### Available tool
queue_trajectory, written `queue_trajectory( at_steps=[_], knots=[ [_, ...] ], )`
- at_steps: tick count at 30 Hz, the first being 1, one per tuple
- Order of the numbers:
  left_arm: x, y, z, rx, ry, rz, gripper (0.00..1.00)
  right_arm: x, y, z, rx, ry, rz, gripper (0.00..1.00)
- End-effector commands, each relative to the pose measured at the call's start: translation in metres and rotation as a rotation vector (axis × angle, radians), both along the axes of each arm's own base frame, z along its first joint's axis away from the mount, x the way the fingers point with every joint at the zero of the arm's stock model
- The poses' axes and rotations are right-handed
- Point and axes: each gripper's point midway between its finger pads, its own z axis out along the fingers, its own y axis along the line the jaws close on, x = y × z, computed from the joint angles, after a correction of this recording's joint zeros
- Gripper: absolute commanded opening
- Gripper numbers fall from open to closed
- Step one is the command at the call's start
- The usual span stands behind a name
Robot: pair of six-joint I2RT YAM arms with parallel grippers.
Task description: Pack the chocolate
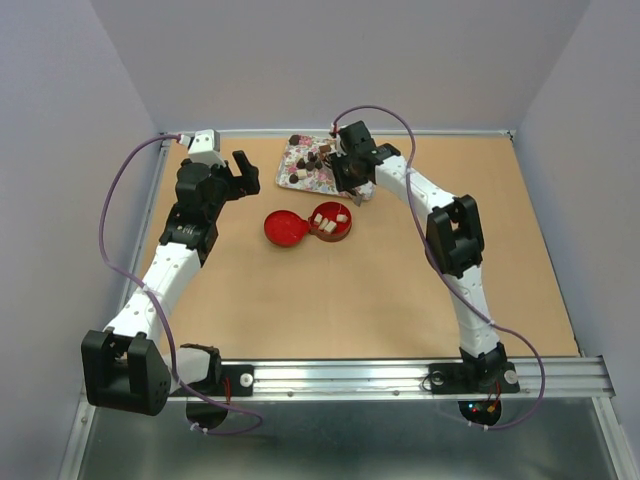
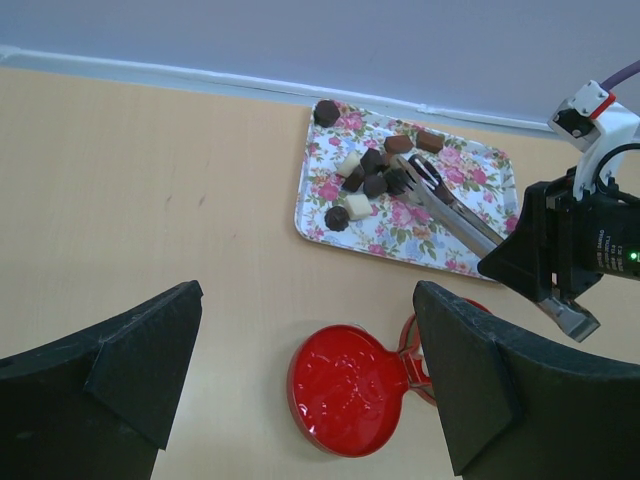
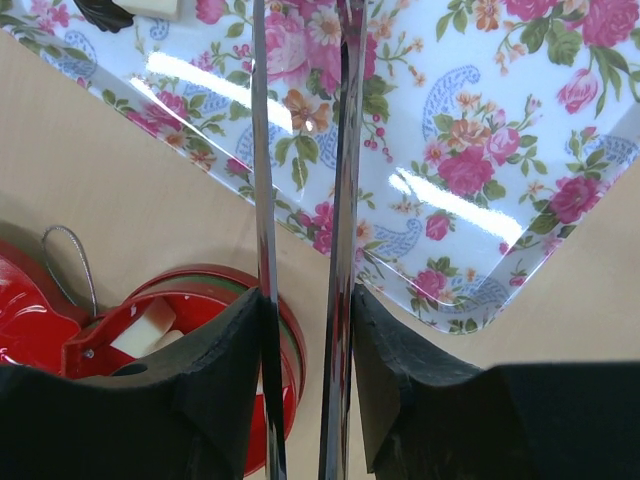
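Several chocolate pieces, dark, brown and cream-white, lie on the pink-flowered tray, also seen from above. A few cream-white pieces lie in the open round red tin; one shows in the right wrist view. My right gripper is shut on the metal tongs, whose tips reach the chocolate cluster on the tray. My left gripper is open and empty, above the bare table, left of the tray.
The red lid lies flat beside the tin, joined to it. The tin's rim sits just below the tray's near edge. The right arm hangs over the tray's right end. Walls close the back and sides.
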Motion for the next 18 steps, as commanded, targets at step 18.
queue_trajectory(
  at_steps=[18],
  knots=[
    [0.003, -0.002, 0.035, -0.008, -0.104, -0.006, 0.99, -0.003, -0.013, 0.077, 0.045, -0.14, -0.01, 0.31]
  ],
)
